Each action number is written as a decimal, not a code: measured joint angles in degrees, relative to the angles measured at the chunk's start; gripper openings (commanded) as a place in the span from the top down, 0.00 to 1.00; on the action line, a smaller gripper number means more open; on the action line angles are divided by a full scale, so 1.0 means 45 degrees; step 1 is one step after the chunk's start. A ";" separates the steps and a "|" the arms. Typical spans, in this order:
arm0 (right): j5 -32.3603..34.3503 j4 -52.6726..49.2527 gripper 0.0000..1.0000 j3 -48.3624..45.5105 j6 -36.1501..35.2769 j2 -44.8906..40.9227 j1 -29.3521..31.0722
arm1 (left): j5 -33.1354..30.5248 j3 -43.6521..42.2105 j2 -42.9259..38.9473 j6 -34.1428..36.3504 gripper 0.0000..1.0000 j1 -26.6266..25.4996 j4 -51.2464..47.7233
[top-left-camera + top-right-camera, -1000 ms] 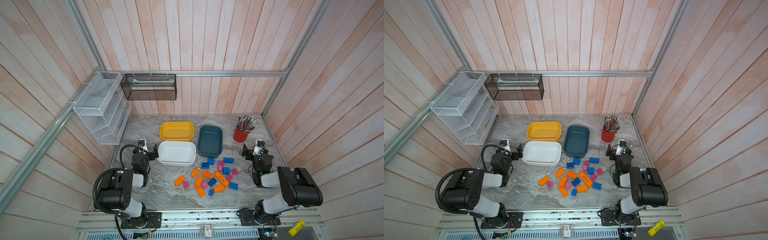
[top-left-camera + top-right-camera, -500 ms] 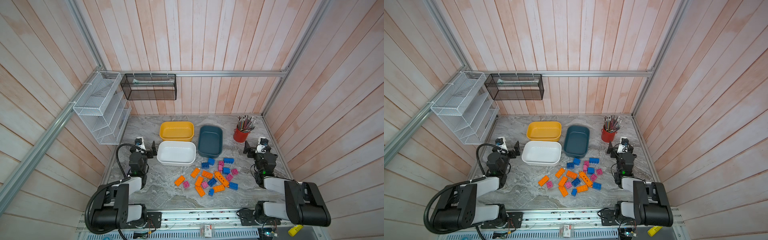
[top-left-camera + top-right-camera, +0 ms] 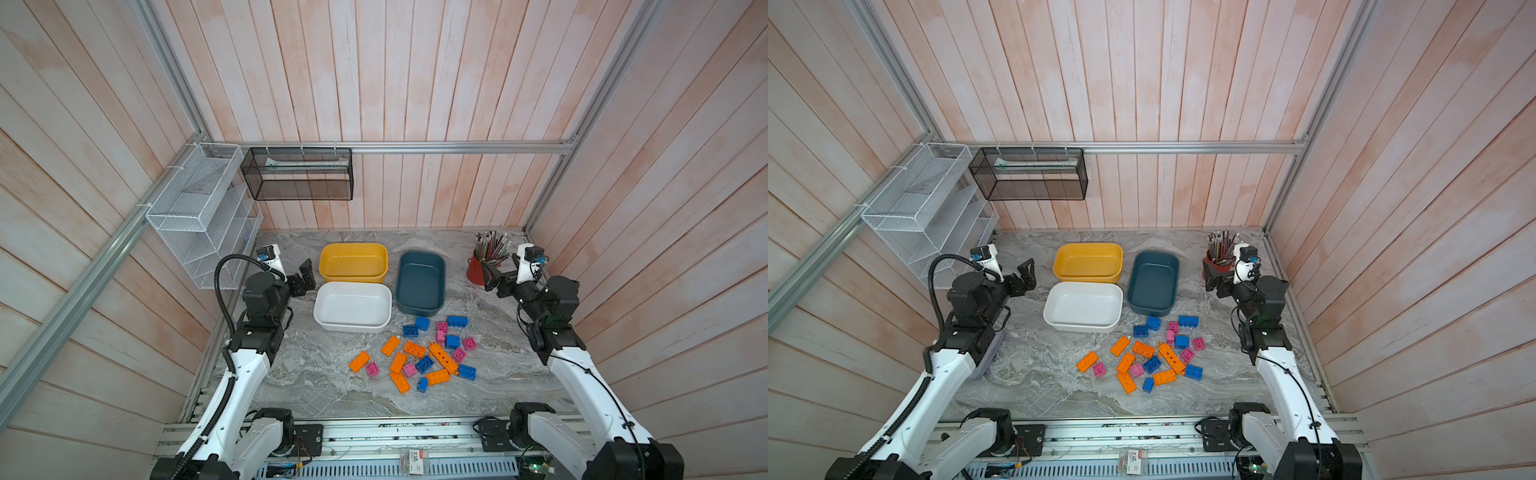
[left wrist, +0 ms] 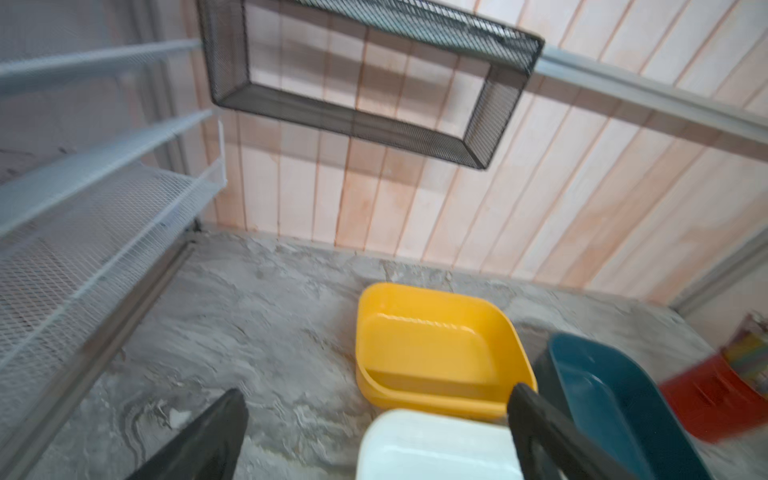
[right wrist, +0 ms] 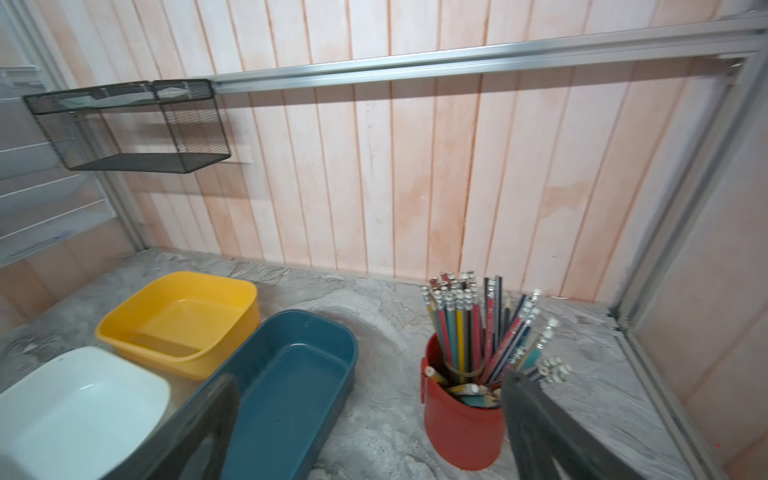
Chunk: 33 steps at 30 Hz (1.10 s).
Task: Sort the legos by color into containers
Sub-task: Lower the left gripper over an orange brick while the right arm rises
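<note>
Both grippers have lifted and moved farther from the robot's base since the earlier frame, while the legos (image 3: 415,349) and all three tubs lie as they did. We see the left gripper (image 3: 304,276) just beside the white tub (image 3: 353,307), off its far corner on the left arm's side, jaws spread wide and empty. The right gripper (image 3: 500,272) hangs well apart from the white tub, beyond the teal tub (image 3: 419,282), also wide and holding nothing. The yellow tub (image 3: 353,259) sits just behind the white tub. All the legos lie loose on the table (image 3: 332,386) in front of the white tub, toward the right arm's side, and no tub holds any yet.

Our worry is the pencil cup (image 5: 461,419). The right wrist view shows it close by that gripper, so a careless swing toward the legos could tip it. The legos also lie packed, some touching, so wide jaws may catch two colours at once. Only the top views show the legos; neither wrist view does, though both show the tubs' bare floors up close.
</note>
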 measured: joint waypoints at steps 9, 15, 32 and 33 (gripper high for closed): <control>-0.2055 -0.4070 0.02 0.1467 -0.0646 0.0044 0.2249 | 0.2079 0.0389 -0.0792 0.0369 0.00 -0.3633 -0.5173; -0.2278 -0.5523 0.02 0.1593 -0.1103 0.0452 0.3667 | 0.1515 0.0733 -0.0029 0.0034 0.00 -0.6363 -0.6547; -0.2254 -0.6183 0.02 0.1088 -0.1613 0.0685 0.3871 | -0.0223 -0.0277 0.2322 -0.3235 0.27 -0.8835 -0.8539; -0.2249 -0.6188 0.02 0.1010 -0.1622 0.0685 0.3871 | -0.0219 -0.0374 0.2453 -0.3249 0.29 -0.8874 -0.8539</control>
